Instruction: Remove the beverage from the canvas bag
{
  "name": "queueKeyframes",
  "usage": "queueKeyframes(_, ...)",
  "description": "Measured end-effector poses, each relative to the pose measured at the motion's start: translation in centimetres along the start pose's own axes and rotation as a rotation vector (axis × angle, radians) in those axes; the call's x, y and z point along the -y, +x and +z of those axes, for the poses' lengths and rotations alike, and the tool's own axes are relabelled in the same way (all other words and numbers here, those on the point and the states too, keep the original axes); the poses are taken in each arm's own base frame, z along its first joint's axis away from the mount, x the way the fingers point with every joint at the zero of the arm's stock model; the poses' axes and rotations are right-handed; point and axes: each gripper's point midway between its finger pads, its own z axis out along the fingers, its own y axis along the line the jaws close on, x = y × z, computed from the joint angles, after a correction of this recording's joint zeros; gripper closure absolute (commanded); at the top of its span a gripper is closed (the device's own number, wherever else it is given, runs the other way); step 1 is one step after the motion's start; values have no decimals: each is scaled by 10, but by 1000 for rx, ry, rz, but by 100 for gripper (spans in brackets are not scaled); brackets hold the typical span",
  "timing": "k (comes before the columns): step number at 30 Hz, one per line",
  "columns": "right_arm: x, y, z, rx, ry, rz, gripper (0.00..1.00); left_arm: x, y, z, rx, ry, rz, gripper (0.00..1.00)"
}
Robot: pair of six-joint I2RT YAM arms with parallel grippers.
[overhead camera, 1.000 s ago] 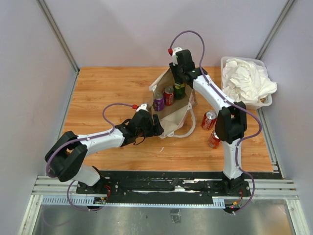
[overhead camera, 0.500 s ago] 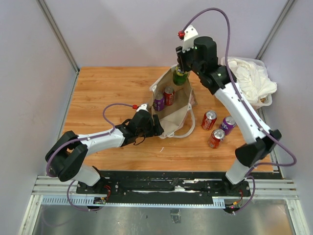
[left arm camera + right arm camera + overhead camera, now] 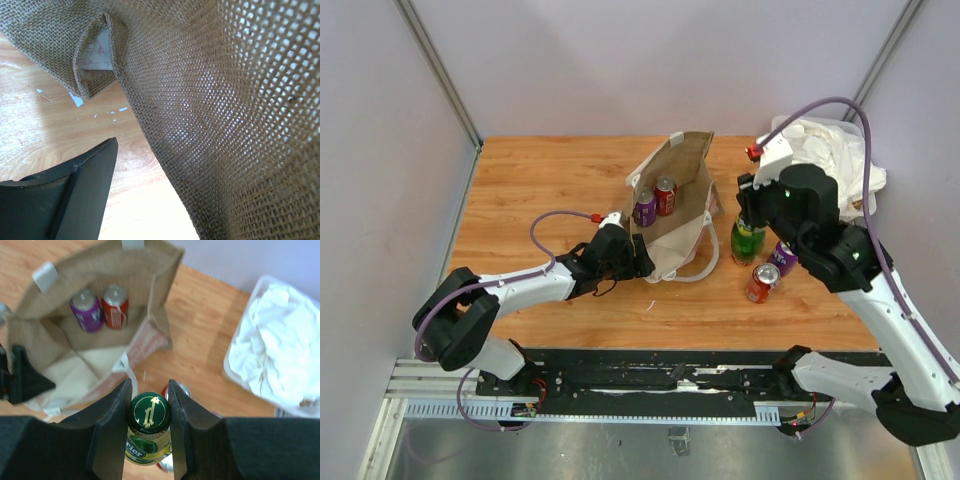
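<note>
Leftmost, the near rim of the canvas bag (image 3: 685, 232) is being met by the left gripper (image 3: 642, 260); its jaws are being held open. Two cans (image 3: 665, 196) are being kept inside. Just right, the green bottle (image 3: 748, 240) is being clamped at its cap by the right gripper (image 3: 148, 395); toppling is arguably being risked by loose cans (image 3: 761, 282) beside it.

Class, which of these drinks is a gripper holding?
The green bottle, clamped in the right gripper outside the canvas bag. The rest are untouched: purple can and red can in the bag, three loose cans on the table.
</note>
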Motion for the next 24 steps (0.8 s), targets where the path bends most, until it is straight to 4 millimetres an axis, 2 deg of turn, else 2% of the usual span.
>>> queueKeyframes(5,9,59,-20,-121,46,15,99,0,0,0,-3,-1,0,23)
queueKeyframes(8,10,80,-26,-166,58,34,100,1,1,2,-10,-1,0,23)
queueKeyframes(10,10,88,-29,-181,63,48,100,1,1,2,-12,1,0,23)
queueKeyframes(15,7,94,-28,-191,61,79,99,1,1,3,-11,1,0,23)
queueKeyframes(24,-10,122,-1,-253,35,87,100,1,1,3,-12,0,0,23)
